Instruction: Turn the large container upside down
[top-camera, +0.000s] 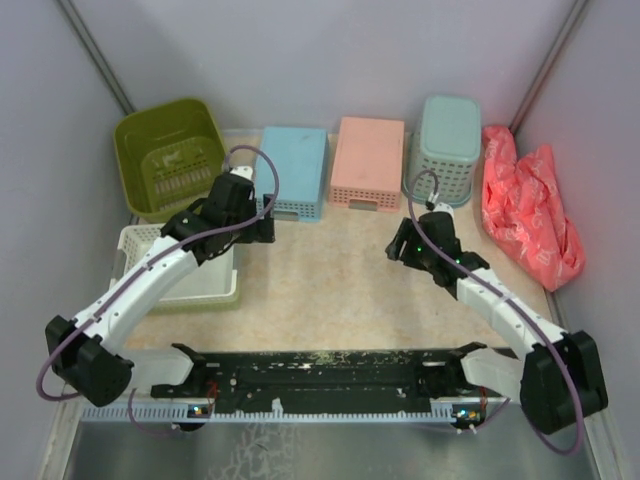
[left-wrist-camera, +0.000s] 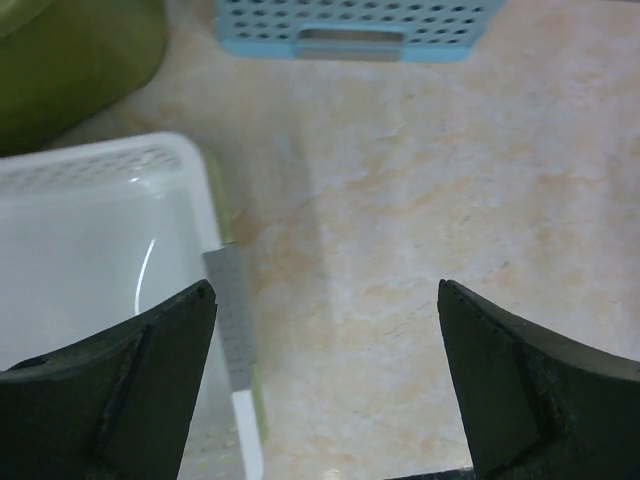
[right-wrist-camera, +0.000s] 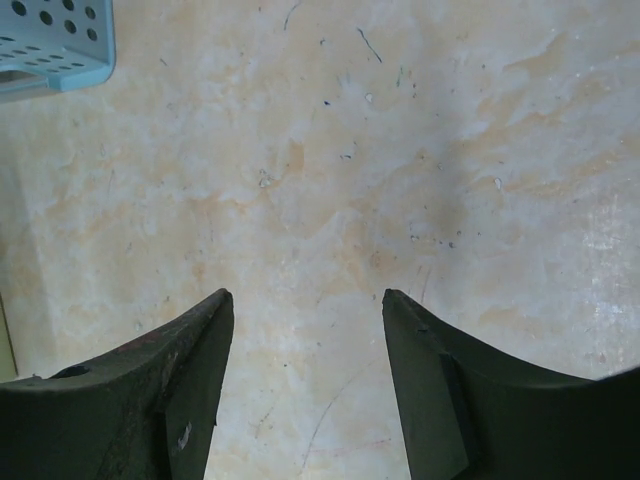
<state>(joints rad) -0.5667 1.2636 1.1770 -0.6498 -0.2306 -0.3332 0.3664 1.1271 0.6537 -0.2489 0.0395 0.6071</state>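
Spotter: Tub check. Your large container (top-camera: 168, 160) stands upright, mouth up, in the far left corner of the table (top-camera: 340, 290), with its slotted bottom showing inside.

Second: And your left gripper (top-camera: 266, 224)?

Spotter: It hangs near the container's right side and is not touching it. The jaws are spread wide with nothing between them. Your left wrist view shows one finger over the rim of a white basket (left-wrist-camera: 100, 230), the other over bare tabletop, and a blue perforated basket (left-wrist-camera: 360, 25) beyond.

Second: Right side?

Spotter: Your right gripper (top-camera: 404, 246) hovers over bare tabletop, well apart from the container, jaws parted and empty. A pink basket (top-camera: 368, 160) and a teal lattice basket (top-camera: 448, 145) sit along the far edge.
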